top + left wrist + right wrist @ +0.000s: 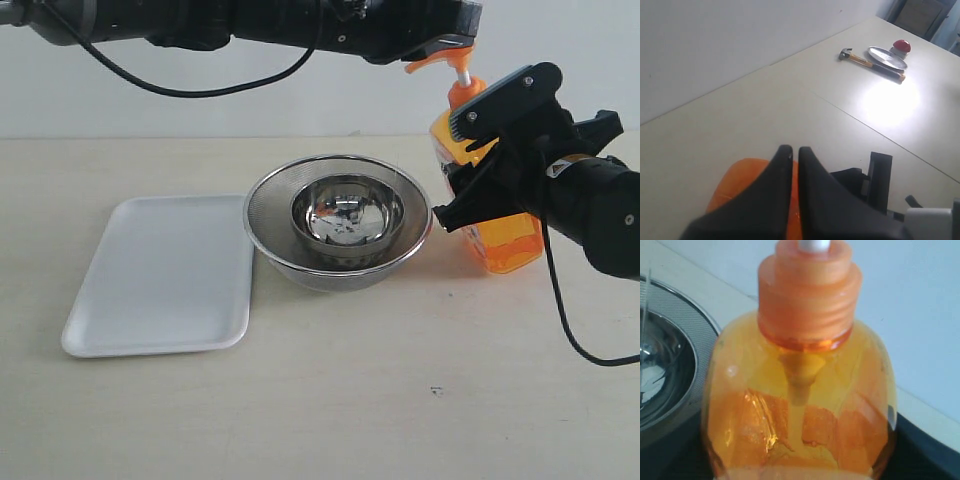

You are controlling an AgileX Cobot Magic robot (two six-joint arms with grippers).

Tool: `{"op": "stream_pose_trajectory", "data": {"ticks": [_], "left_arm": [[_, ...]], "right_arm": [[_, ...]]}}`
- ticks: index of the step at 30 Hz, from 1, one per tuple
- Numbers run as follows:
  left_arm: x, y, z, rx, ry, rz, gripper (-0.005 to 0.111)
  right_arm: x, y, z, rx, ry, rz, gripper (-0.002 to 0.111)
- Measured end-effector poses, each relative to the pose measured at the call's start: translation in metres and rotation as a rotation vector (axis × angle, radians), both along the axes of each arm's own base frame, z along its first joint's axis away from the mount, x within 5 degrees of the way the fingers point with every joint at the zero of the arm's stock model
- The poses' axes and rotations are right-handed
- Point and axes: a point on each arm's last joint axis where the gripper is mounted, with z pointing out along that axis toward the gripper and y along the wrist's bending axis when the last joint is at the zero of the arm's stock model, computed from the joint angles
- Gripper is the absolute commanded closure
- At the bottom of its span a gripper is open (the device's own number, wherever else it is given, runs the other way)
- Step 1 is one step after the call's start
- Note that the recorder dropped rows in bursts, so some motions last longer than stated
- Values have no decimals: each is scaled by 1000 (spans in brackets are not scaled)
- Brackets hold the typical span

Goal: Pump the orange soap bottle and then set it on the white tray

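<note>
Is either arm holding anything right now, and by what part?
The right gripper clamps the orange soap bottle around its body, below the neck. The left gripper, jaws shut, holds nothing.

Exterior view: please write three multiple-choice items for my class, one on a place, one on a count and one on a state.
1. Where is the orange soap bottle? A on the white tray; B inside the nested bowls; C on the far side of the bowls from the tray.
2. How many bowls are nested? A one; B two; C four.
3. The left tool is: A shut; B wide open; C gripping the tray.

Answers: 1 C, the bottle is at the view's right of the bowls and the tray at their left. 2 B, a shiny bowl sits inside a mesh one. 3 A, its fingers lie together.
</note>
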Motion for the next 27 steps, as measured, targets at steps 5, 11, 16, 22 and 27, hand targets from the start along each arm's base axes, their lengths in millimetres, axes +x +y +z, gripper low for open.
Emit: {"op": "stream_pose_trajectory", "data": {"ticks": [5,11,16,22,27], "left_arm": [[2,-1,-5,4,9,1,102],[3,-2,-7,-3,17,3,102],[3,-2,-7,-4,18,3,102],[0,0,3,-7,-5,3,102],[-4,3,9,16,-33,-3,102]], "right_arm": [[0,0,0,0,0,0,108],[0,-1,0,2,-1,-5,108],[0,-1,0,2,-1,-5,108],[0,-1,0,0,-1,-5,108],[0,0,0,-9,-2,3,108]]}}
